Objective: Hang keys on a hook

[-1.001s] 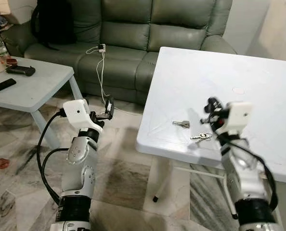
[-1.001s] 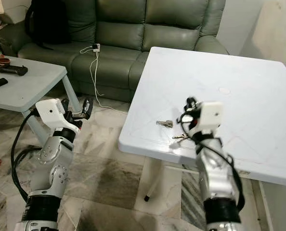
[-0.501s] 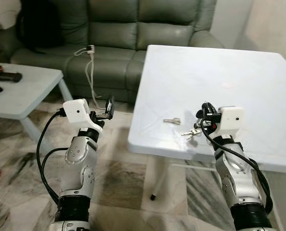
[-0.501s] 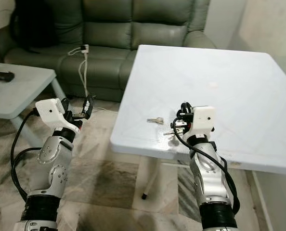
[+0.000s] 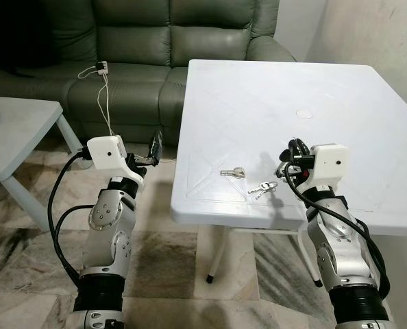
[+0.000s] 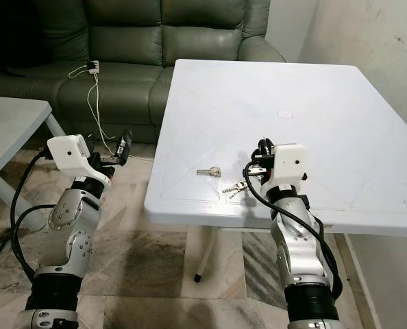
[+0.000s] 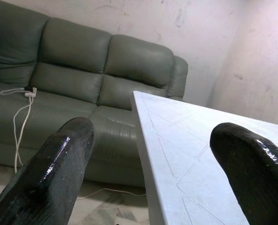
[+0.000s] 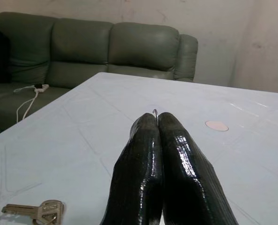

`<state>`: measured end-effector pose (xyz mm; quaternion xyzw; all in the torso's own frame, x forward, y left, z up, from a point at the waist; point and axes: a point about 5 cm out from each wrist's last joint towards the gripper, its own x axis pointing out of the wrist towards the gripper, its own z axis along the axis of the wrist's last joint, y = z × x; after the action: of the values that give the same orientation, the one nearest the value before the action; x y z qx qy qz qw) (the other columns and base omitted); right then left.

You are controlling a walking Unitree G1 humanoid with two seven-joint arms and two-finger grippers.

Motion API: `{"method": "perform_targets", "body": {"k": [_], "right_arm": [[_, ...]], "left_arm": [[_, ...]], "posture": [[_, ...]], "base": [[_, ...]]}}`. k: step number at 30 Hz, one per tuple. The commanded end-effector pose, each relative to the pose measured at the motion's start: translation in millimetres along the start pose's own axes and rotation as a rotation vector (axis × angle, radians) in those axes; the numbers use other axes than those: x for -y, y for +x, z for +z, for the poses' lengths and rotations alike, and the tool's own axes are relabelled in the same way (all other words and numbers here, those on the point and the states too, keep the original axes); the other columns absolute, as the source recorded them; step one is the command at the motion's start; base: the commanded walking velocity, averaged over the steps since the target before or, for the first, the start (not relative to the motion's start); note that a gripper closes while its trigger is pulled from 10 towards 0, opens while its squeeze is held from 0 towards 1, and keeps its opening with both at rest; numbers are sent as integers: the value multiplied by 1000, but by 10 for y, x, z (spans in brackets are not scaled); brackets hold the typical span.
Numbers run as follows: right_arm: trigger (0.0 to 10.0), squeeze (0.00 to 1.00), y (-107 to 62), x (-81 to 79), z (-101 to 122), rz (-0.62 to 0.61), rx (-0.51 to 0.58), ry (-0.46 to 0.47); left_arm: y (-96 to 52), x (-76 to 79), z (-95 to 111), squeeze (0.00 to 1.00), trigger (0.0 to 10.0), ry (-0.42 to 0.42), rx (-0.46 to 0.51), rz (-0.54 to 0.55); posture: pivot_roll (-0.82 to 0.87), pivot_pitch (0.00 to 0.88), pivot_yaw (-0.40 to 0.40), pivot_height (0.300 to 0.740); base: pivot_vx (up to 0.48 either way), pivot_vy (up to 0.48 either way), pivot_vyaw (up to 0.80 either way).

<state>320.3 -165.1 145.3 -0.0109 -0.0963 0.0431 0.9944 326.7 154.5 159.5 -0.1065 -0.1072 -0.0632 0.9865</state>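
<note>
Right eye view places a small bunch of keys (image 6: 233,186) flat on the white table (image 6: 340,110), near its front edge, with a single key (image 6: 208,171) lying apart from it, toward the robot's left. The right gripper (image 6: 261,159) hangs over the tabletop just beside the bunch, on its right, though whether anything touches cannot be told from the head cameras. Its wrist view settles the fingers: the two black fingers (image 8: 176,159) are pressed together along their length, with a thin metal loop or wire poking out at their tips, too small to identify. That same view catches the single key (image 8: 36,211) on the table and a pale round mark (image 8: 216,125) farther along the surface. The left gripper (image 5: 154,147) is held off the table's left edge, above the marble floor (image 5: 162,260); its wrist view shows the fingers (image 7: 50,173) spread wide apart with nothing between them. Behind stands a green sofa (image 5: 135,41) with a white charger cable (image 5: 102,82) draped down its seat.
</note>
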Motion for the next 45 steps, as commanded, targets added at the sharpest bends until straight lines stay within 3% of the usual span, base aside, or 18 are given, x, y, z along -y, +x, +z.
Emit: {"method": "perform_targets", "body": {"k": [1, 8, 12, 35, 45], "right_arm": [[10000, 0, 15, 6, 73, 5, 19, -18], [10000, 0, 13, -12, 55, 16, 11, -22], [10000, 0, 5, -16, 39, 24, 4, -25], [10000, 0, -17, -41, 19, 42, -10, -35], [10000, 0, -7, -45, 33, 47, -9, -38]], "left_arm": [[12, -1, -10, 0, 10000, 3, -4, 8], [20, -62, -48, 0, 10000, 10, -24, 48], [21, -69, -68, 0, 10000, -30, -32, 67], [15, -47, -117, 0, 10000, -1, -55, 80], [12, -57, -114, 0, 10000, -36, -47, 106]], "posture": [[-24, 0, -30, 740], [-23, 0, -33, 740], [-23, 0, -32, 740], [-23, 0, -31, 740], [-22, 0, -35, 740]], "base": [[0, -472, -775], [0, -472, -771], [0, 0, -770], [0, 0, -769], [0, -312, -769]]}}
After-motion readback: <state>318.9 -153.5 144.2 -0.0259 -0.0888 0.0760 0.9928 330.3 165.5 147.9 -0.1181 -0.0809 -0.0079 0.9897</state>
